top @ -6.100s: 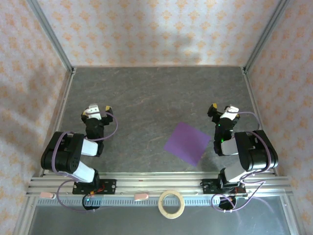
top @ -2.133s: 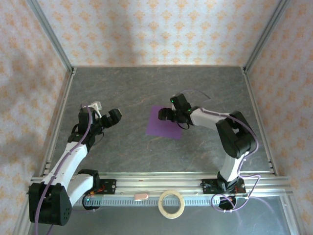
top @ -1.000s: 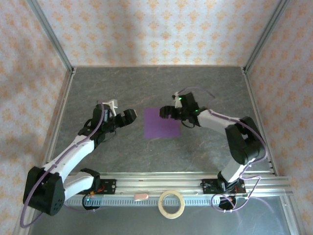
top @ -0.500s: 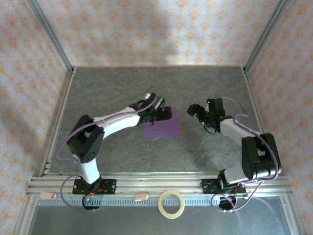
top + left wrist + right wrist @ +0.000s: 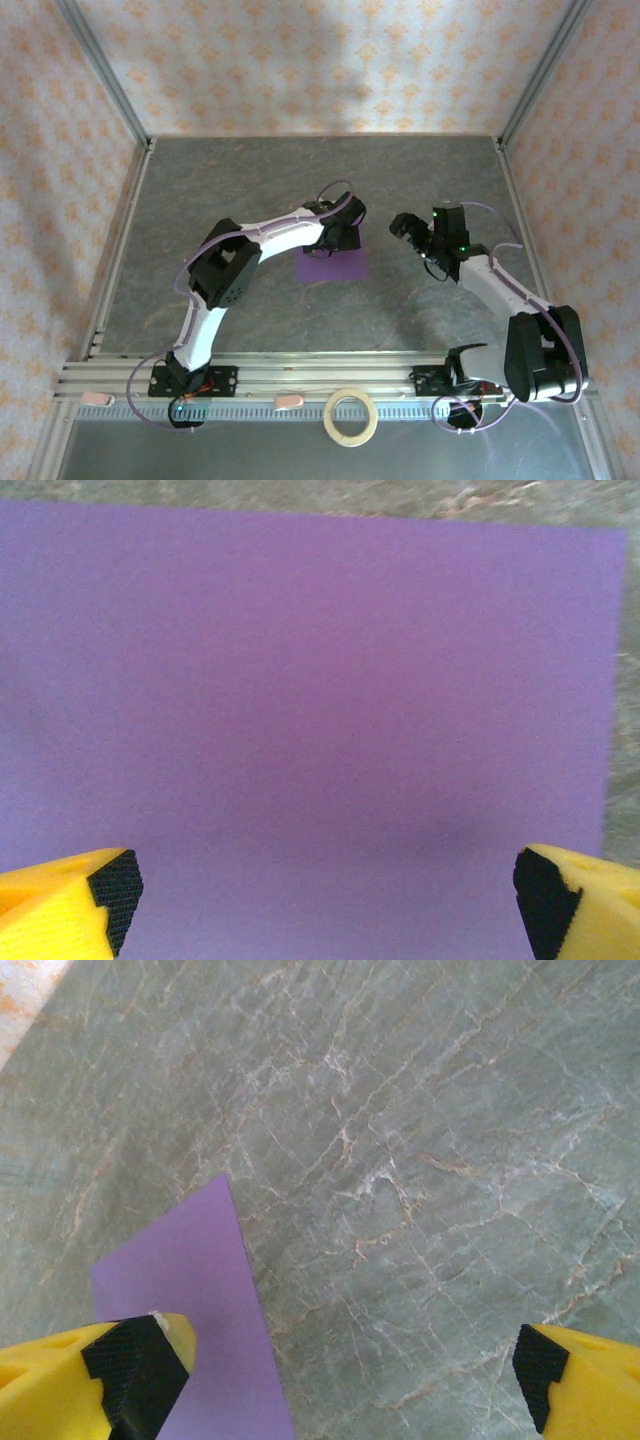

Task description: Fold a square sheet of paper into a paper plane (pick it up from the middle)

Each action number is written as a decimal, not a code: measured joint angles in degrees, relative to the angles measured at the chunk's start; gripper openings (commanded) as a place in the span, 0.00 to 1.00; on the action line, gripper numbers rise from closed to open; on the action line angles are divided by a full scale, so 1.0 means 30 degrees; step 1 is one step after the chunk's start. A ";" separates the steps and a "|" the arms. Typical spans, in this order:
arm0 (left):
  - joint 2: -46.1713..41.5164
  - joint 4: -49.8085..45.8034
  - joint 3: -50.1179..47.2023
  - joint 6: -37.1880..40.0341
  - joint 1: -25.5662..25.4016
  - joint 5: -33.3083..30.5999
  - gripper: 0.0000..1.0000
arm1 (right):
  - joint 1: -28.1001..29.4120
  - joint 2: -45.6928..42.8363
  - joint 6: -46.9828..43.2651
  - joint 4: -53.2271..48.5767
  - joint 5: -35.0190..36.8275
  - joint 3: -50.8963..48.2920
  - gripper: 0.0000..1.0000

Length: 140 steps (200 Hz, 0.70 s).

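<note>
From above, the left arm is reaching across the grey table (image 5: pixel 250 190). The left gripper (image 5: pixel 340 235) is hanging over the far edge of the square sheet of paper (image 5: pixel 335 266) and hiding that strip. The sheet is lying flat at mid-table. The right gripper (image 5: pixel 420 228) is hovering just to its right, clear of it. A tan tape ring (image 5: pixel 351 417) is sitting on the near rail.

At the left wrist, the left gripper (image 5: pixel 325 890) is standing wide apart over the purple sheet (image 5: pixel 300 710), gripping nothing.

At the right wrist, the right gripper (image 5: pixel 335 1370) is gaping over bare stone (image 5: pixel 420 1140) — a corner of the sheet (image 5: pixel 190 1290) is showing beside one finger.

A second ago the right gripper was at the sheet's far right corner; it has backed away, and the left has swung in.
</note>
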 measured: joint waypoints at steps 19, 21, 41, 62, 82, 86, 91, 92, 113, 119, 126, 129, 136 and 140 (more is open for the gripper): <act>0.0073 -0.0692 0.0452 0.0000 0.0007 -0.0168 0.99 | 0.0000 0.0000 -0.0058 -0.0117 -0.0175 0.0000 0.99; 0.0073 -0.0743 0.0495 0.0000 0.0007 -0.0189 0.99 | 0.0000 0.0000 -0.0095 -0.0131 -0.0189 0.0000 1.00; 0.0073 -0.0976 0.0918 0.0007 0.0000 -0.0277 0.99 | 0.0000 0.0000 -0.0189 -0.0168 -0.0306 0.0000 0.99; 0.0175 -0.1107 0.1158 0.0073 0.0007 -0.0255 0.99 | 0.0000 0.0000 -0.0328 -0.0270 -0.0313 0.0000 0.99; 0.0656 -0.1319 0.1559 0.0168 0.0000 -0.0255 1.00 | 0.0000 0.0000 -0.0408 -0.0444 -0.0313 0.0000 0.99; 0.0772 -0.1362 0.1610 0.0197 0.0000 -0.0262 1.00 | 0.0000 0.0000 -0.0444 -0.0466 -0.0313 0.0000 0.99; 0.0918 -0.1428 0.1661 0.0226 0.0007 -0.0277 1.00 | 0.0000 0.0000 -0.0459 -0.0481 -0.0313 0.0000 0.99; 0.0954 -0.1450 0.1668 0.0233 0.0007 -0.0277 1.00 | 0.0000 0.0000 -0.0466 -0.0488 -0.0313 0.0000 1.00; 0.1333 -0.1690 0.1647 0.0233 0.0007 -0.0262 0.99 | 0.0000 0.0000 -0.0474 -0.0583 -0.0313 0.0000 1.00; 0.1370 -0.1719 0.1610 0.0233 0.0007 -0.0270 1.00 | 0.0000 0.0000 -0.0481 -0.0590 -0.0313 0.0000 1.00; 0.1377 -0.1749 0.1603 0.0233 0.0007 -0.0270 1.00 | 0.0000 0.0000 -0.0517 -0.0583 -0.0313 0.0000 1.00; 0.1377 -0.1749 0.1603 0.0233 0.0007 -0.0262 1.00 | 0.0000 0.0000 -0.0525 -0.0583 -0.0321 0.0000 1.00; 0.1377 -0.1741 0.1603 0.0226 0.0007 -0.0262 1.00 | 0.0000 0.0000 -0.0525 -0.0590 -0.0328 0.0000 0.99; 0.1377 -0.1741 0.1603 0.0233 0.0007 -0.0262 1.00 | 0.0000 0.0000 -0.0525 -0.0590 -0.0342 0.0000 0.99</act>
